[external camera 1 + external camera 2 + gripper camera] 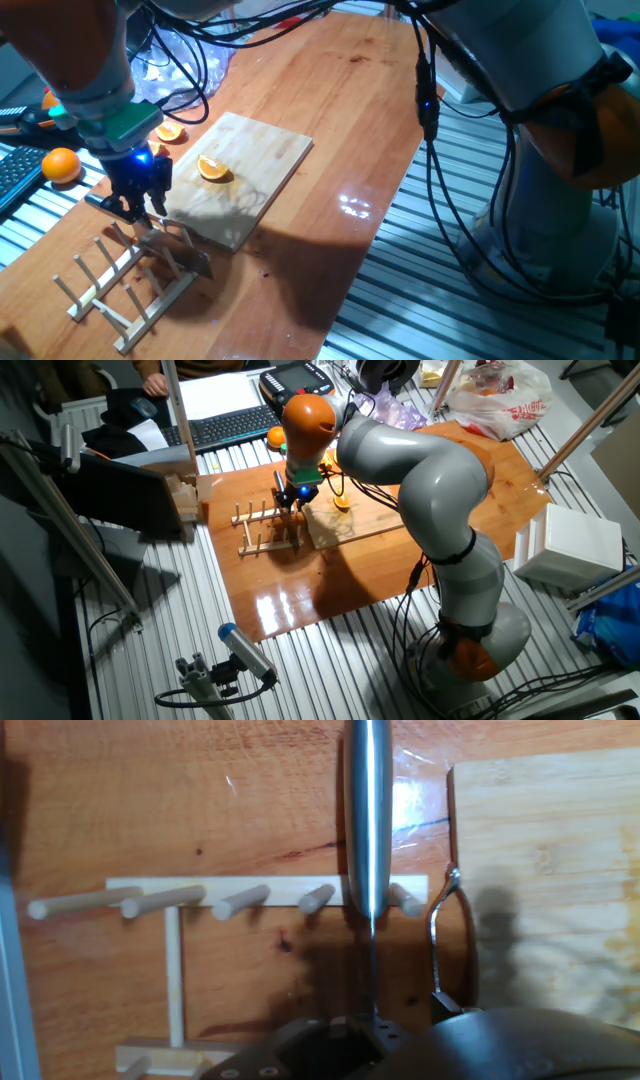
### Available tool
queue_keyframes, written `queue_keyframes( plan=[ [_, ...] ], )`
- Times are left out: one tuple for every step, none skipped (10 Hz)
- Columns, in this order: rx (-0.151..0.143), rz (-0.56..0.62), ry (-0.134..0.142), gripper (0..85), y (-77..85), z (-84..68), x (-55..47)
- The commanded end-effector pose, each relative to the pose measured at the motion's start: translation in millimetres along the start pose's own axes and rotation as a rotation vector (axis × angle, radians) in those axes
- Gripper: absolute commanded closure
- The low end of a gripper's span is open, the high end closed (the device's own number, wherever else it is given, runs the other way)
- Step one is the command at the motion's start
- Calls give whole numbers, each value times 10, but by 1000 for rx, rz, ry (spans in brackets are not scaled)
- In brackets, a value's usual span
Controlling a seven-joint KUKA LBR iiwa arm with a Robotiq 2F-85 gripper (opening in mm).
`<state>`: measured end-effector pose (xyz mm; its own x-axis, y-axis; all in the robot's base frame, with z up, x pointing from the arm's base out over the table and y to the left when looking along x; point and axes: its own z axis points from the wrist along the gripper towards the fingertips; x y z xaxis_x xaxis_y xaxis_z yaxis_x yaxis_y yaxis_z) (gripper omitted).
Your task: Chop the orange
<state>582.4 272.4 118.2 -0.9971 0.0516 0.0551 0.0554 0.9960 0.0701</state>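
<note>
Orange (pixel 212 169) wedge lies mid-board (pixel 250 160), apart from the gripper (pixel 137 192). Glossy wooden table (pixel 340 110) sits on ribbed metal decking, with a keyboard (pixel 222 425) and bags beyond. Peg rack (pixel 125 280) stands beside the board. Jaws are part open around a knife (pixel 366 810) in the rack.

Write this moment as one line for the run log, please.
tool: at wooden peg rack, not yet gripping knife | orange wedge: on cutting board, uncut | phase: picking up knife

light: dim, overhead | glare: glossy table (pixel 355 205) | shadows: soft | blur: hand-view foreground
</note>
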Motion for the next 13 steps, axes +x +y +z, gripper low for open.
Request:
queue_keyframes(
  plan=[
    [2, 4, 10, 510, 2, 27, 28],
    [3, 5, 10, 510, 7, 12, 19],
    [1, 2, 16, 510, 2, -3, 10],
    [-1, 0, 21, 510, 1, -22, 3],
    [-3, -1, 28, 510, -2, -49, -8],
    [-7, -2, 39, 510, 1, -86, -18],
    [-7, 1, 44, 510, 14, -122, -21],
    [-5, 8, 49, 510, 31, -151, -17],
    [-5, 12, 50, 510, 42, -155, -6],
    [-5, 21, 39, 510, 56, -122, 11],
    [0, 25, 25, 510, 61, -82, 23],
    [-1, 30, 8, 510, 45, -22, 40],
    [-8, 35, -3, 510, 55, 30, 61]
  ],
)
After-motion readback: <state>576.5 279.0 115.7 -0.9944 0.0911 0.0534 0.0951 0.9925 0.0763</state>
